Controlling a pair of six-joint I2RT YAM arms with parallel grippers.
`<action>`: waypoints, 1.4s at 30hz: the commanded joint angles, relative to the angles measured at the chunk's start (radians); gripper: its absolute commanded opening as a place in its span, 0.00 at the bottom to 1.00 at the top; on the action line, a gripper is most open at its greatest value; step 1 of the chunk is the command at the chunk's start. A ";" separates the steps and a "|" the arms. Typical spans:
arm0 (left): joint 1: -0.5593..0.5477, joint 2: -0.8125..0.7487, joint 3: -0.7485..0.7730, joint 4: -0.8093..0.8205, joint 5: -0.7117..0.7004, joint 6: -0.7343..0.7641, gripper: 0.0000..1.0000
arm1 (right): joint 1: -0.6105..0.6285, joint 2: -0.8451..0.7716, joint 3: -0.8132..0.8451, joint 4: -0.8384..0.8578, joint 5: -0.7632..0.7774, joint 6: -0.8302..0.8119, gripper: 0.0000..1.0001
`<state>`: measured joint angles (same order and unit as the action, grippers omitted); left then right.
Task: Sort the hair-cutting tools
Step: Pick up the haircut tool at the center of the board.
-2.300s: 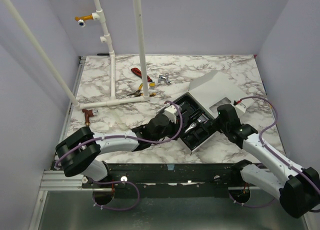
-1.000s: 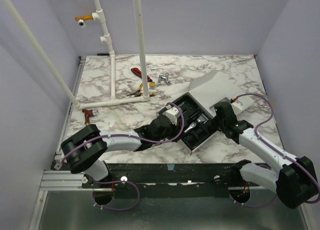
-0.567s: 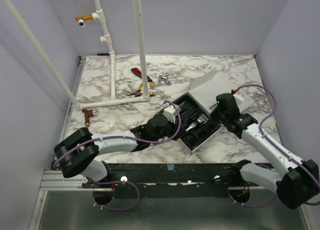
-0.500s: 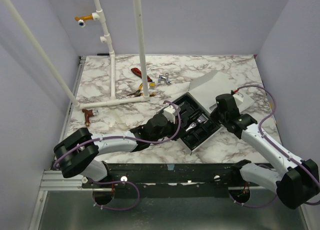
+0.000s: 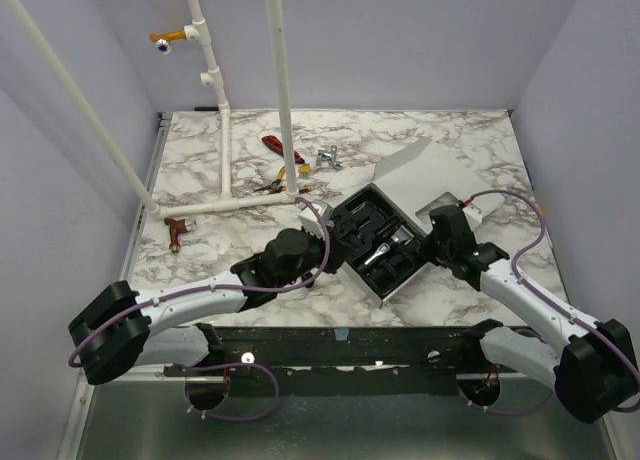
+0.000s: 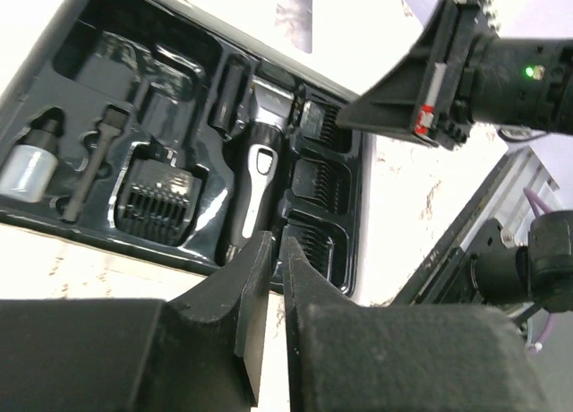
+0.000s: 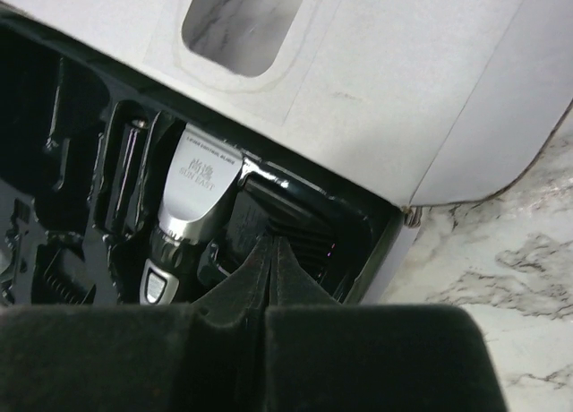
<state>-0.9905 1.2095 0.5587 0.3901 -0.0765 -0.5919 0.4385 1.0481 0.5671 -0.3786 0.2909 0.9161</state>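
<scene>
Top external: both arms meet at the open clipper case (image 5: 415, 175) on the desk (image 5: 200, 170).
Left jaws, almost together and empty, hover at the case's edge. The clipper (image 6: 255, 172) lies slotted among black guards (image 6: 154, 201). Right jaws, pressed together, hover beside its blade end.

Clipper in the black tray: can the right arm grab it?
Probably yes. The clipper lies uncovered in the open tray, just beyond the right gripper, nothing between; its shut fingers must open first.

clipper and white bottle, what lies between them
In the left wrist view, a slim black rod and a toothed black guard lie between bottle and clipper.
</scene>
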 commanded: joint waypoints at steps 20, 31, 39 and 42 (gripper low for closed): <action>0.148 0.035 -0.004 -0.516 -0.304 -0.255 0.65 | 0.003 -0.094 0.133 -0.012 -0.261 -0.108 0.33; 0.151 0.233 0.081 -0.539 -0.271 -0.249 0.17 | 0.003 -0.162 0.155 -0.044 -0.259 -0.121 0.34; 0.095 -0.137 0.146 -0.582 -0.285 -0.191 0.00 | 0.004 -0.189 0.189 -0.051 -0.263 -0.133 0.35; 0.083 -0.085 0.257 -0.503 -0.222 -0.106 0.00 | 0.003 -0.194 0.191 -0.043 -0.248 -0.143 0.35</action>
<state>-0.8864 1.0973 0.6731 -0.2089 -0.3492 -0.8074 0.4389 0.8684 0.7284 -0.4091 0.0456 0.8024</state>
